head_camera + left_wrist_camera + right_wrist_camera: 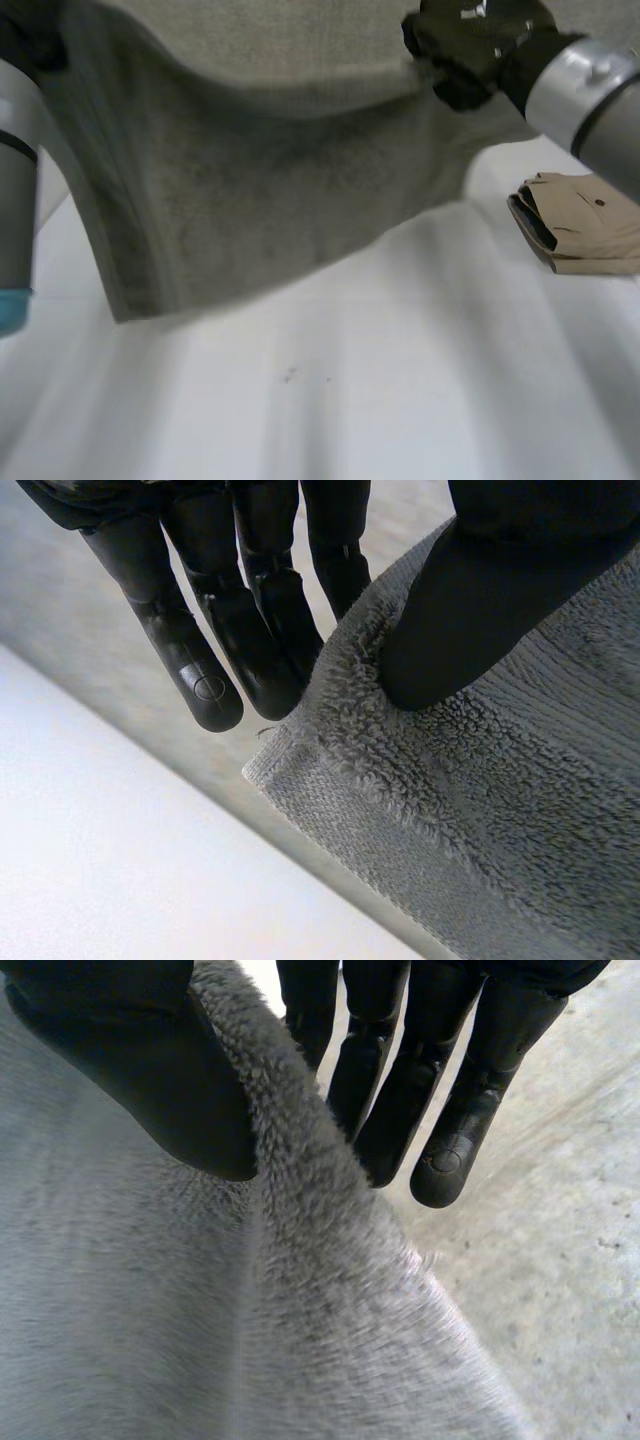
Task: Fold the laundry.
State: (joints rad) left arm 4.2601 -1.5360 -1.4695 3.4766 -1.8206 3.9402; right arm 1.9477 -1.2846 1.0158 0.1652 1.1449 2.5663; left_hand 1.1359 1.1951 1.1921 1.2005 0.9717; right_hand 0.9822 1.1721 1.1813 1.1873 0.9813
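Note:
A grey towel (260, 190) hangs in the air above the white table (400, 380), stretched between my two hands with its lower edge sagging toward the left. My right hand (470, 45) holds it at the upper right. In the right wrist view the thumb (130, 1050) presses the towel's edge (150, 1310) against the fingers (450, 1150) behind it. In the left wrist view my left hand (250, 630) pinches a corner of the towel (480, 810), thumb (480, 610) on the near face and fingers behind.
A folded beige garment (585, 225) lies on the table at the right, below my right arm (590, 95). My left arm (15, 200) stands at the left edge beside the hanging towel.

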